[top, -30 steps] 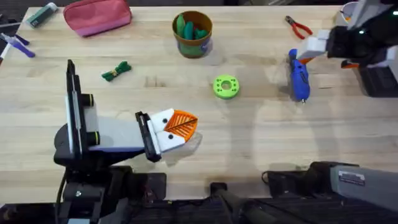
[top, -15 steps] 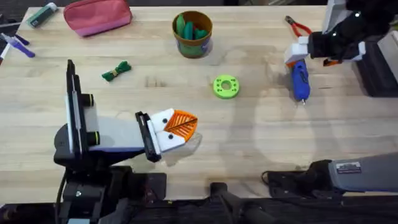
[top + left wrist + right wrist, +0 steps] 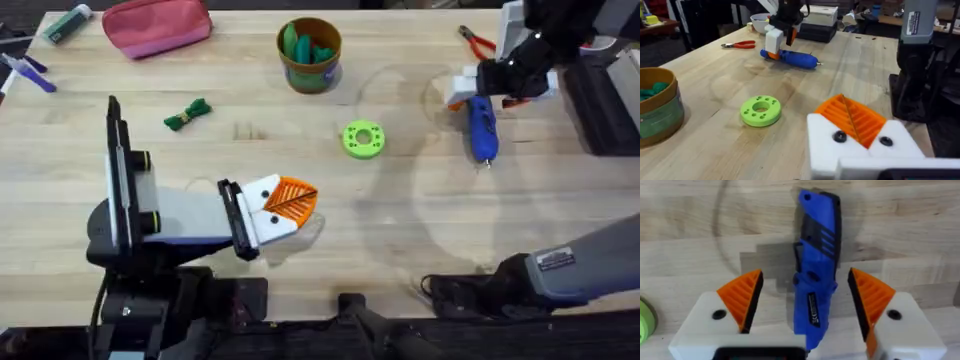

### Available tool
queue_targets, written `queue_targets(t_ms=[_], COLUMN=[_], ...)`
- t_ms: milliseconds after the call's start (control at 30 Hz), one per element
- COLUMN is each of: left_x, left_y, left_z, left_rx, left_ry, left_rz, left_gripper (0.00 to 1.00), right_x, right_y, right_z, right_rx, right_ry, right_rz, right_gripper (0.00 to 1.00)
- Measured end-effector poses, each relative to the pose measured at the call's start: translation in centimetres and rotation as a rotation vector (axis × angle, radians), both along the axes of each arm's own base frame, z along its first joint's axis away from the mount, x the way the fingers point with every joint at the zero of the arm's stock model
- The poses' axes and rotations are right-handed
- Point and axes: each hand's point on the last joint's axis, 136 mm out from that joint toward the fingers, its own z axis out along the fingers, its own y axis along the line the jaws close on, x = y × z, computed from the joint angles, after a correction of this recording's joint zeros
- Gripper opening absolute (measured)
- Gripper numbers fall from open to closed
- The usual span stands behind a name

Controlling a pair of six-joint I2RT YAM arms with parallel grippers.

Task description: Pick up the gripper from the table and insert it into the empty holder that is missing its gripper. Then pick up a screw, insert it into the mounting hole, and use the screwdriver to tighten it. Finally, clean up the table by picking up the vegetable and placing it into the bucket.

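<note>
Right gripper (image 3: 805, 302) sits low over the screwdriver (image 3: 815, 265) at the far right of the table, fingers spread wide — one orange ribbed pad on each side of the blue body, neither pad touching it in the right wrist view. The screwdriver (image 3: 482, 128) lies flat on the wood, thin metal bit pointing toward the near edge, its far end under the gripper (image 3: 478, 88) in the overhead view. The left wrist view shows the same pairing from across the table: screwdriver (image 3: 790, 57) lying on its side, white and orange fingers directly above its end. Red-handled pliers (image 3: 480, 43) lie just beyond, near the far right corner. Left gripper (image 3: 285, 205) rests near the front middle of the table with its orange pads pressed together, nothing between them. Green round disc (image 3: 363, 139) sits mid-table, between the two grippers. The vegetable (image 3: 187, 114) — a dark green bundle — lies on the left half of the table, well apart from the bucket (image 3: 310, 55), which stands upright at the far middle with green pieces inside. Pink pouch (image 3: 157, 24) at the far left edge.
</note>
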Motion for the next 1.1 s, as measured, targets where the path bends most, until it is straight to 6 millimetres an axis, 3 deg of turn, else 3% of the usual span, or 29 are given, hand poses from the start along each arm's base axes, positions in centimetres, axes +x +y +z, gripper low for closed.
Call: queue_targets(t_ms=[333,600,867,1100], left_x=[0.0,0.0,0.0,0.0], left_y=[0.0,0.0,0.0,0.0], left_z=[0.0,0.0,0.0,0.0], left_rx=[0.000,0.000,0.000,0.000], left_ry=[0.000,0.000,0.000,0.000], left_rz=[0.000,0.000,0.000,0.000], left_gripper=[0.021,0.020,0.020,0.020], right_x=[-0.4,-0.3,0.2,0.6], right_y=[-1.8,-1.9,-2.0,-2.0], right_z=[-1.2,-1.4,-3.4,-3.4], right_rx=[0.059,0.044,0.046,0.043], right_ry=[0.023,0.029,0.052,0.041], right_rz=[-0.049,-0.013,-0.004,-0.002], right_gripper=[0.992,0.992,0.990,0.988])
